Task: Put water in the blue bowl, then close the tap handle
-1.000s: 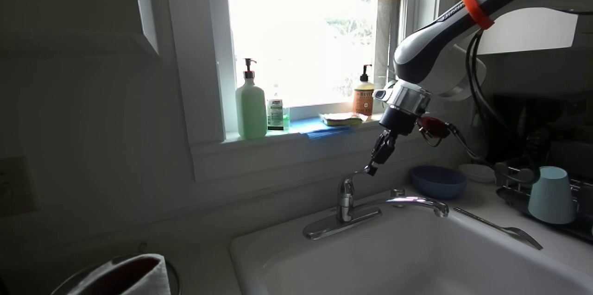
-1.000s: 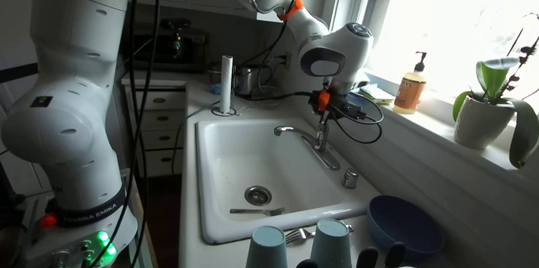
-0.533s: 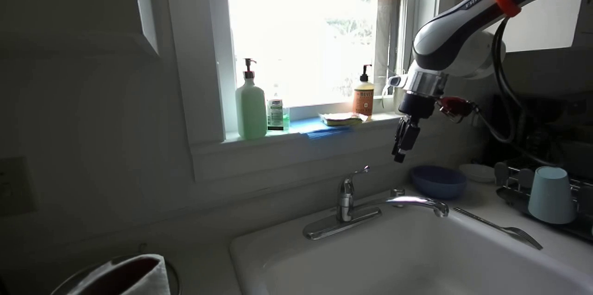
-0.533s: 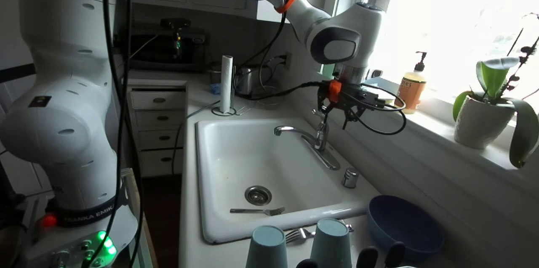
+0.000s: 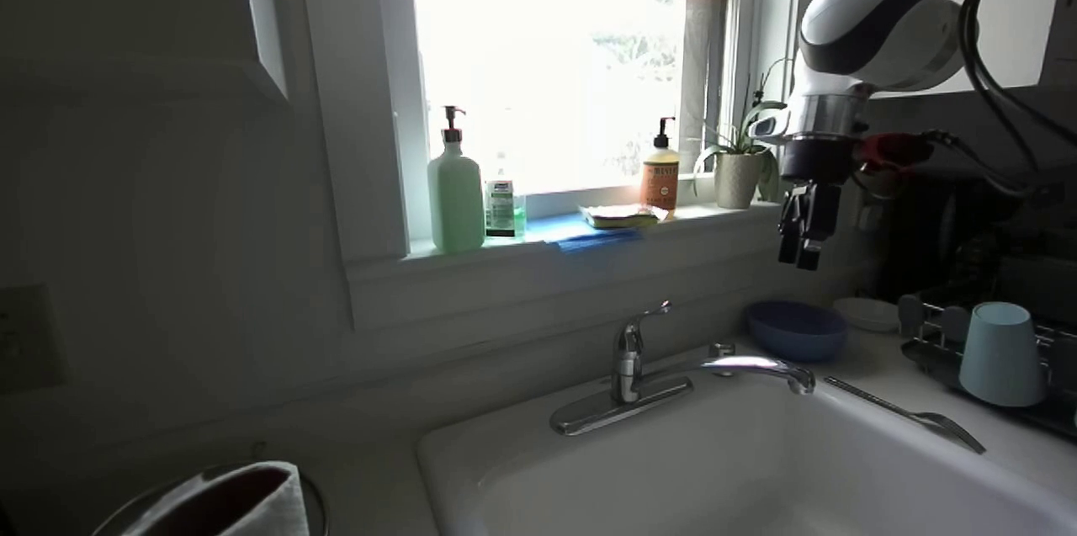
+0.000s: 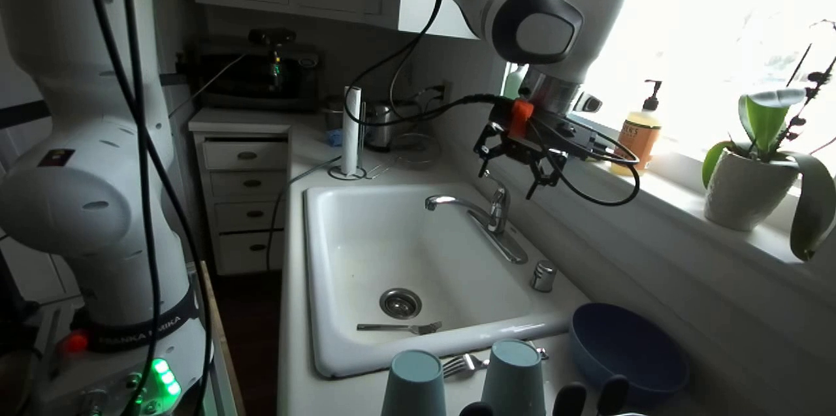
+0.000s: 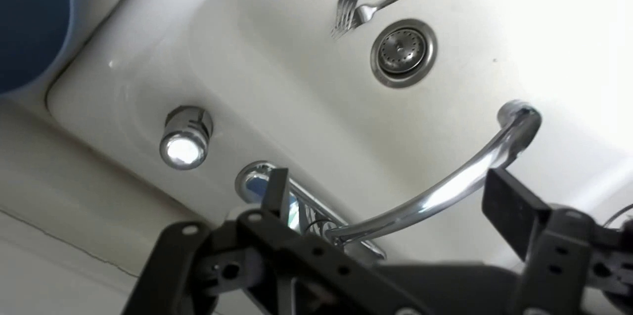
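Observation:
The tap handle (image 5: 653, 314) is a short chrome lever raised above the faucet base, its tip angled up; in the wrist view my gripper hides it. From the faucet the chrome spout (image 6: 450, 200) reaches over the sink, and I cannot make out a stream at its end. On the counter beside the sink corner rests the blue bowl (image 6: 627, 351), upright and away from the spout; part of it also enters the wrist view (image 7: 29, 23). My gripper (image 5: 798, 257) hangs above and apart from the handle. Its fingers (image 7: 514, 211) are spread wide with nothing between them.
Pale upside-down mugs (image 6: 416, 370) stand at the sink's near side. A fork (image 6: 401, 328) lies in the sink (image 6: 313, 285) by the drain (image 7: 403, 53). Bottles (image 5: 457, 199) and a potted plant (image 5: 736, 174) line the window sill. A chrome cap (image 6: 543, 275) sits on the rim.
My gripper has left the tap handle, rising and moving away from it, and its fingers have spread apart. The handle looks the same over the last half second; the bowl has not moved.

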### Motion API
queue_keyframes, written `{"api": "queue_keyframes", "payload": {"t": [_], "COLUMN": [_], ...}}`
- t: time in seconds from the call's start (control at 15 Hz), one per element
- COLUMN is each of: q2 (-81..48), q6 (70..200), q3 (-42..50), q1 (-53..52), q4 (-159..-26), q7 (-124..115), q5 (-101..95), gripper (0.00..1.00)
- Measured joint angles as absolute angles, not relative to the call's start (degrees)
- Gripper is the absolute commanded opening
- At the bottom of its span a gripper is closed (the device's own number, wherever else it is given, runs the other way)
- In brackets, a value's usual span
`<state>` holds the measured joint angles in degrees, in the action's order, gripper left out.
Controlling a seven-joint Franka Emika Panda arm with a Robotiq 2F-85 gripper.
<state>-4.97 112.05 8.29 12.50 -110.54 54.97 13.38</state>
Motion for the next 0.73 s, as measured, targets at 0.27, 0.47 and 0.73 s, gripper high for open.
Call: {"api": "queue_keyframes", "payload": {"t": [0.27, 0.47, 0.73], "q2": [-2.5, -1.3, -0.8], "q6": [105.0, 100.0, 98.6], "q3": [10.7, 12.7, 13.4], "q1": [13.7, 14.7, 15.1], "q4": [-110.4, -110.0, -109.9], "q7": [57.2, 59.3, 59.8], "q5": [13.4, 13.4, 13.4], "gripper": [1.0, 1.0, 1.0]}}
